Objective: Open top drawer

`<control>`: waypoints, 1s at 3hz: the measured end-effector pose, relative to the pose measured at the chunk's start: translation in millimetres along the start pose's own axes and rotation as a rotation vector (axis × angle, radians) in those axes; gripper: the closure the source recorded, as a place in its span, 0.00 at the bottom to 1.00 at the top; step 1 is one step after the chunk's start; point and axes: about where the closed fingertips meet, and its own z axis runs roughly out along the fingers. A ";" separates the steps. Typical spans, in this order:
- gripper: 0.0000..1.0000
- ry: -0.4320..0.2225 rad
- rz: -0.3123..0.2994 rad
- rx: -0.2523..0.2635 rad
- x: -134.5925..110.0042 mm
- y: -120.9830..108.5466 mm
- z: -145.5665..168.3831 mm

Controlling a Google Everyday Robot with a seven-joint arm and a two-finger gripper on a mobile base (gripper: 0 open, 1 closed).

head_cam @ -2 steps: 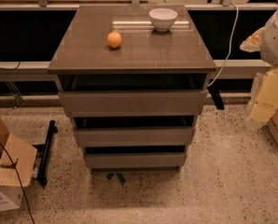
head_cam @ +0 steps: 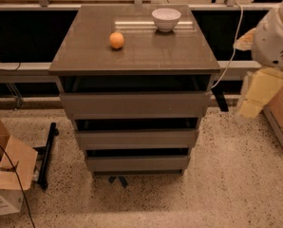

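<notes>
- we see the arm (head_cam: 277,37) enter from the right of the cabinet (head_cam: 132,56), its white body high and its cream gripper (head_cam: 256,95) hanging below it, level with the top drawer (head_cam: 134,105) but apart from it.
- the gripper is open.
- the top drawer sits directly under the cabinet top, with its front forward and a dark strip of interior showing.
- on the cabinet top: an orange (head_cam: 116,40) and a white bowl (head_cam: 166,19).
- a white cable (head_cam: 231,56) hangs between the cabinet and the gripper.
- left of the cabinet, on the floor: a black bar (head_cam: 46,153) and a cardboard box (head_cam: 8,175).
</notes>
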 end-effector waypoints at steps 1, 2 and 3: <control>0.00 -0.091 0.026 0.024 -5.9 -28.9 35.2; 0.00 -0.162 0.039 0.038 -9.2 -54.3 74.4; 0.00 -0.166 0.041 0.042 -9.5 -57.0 78.5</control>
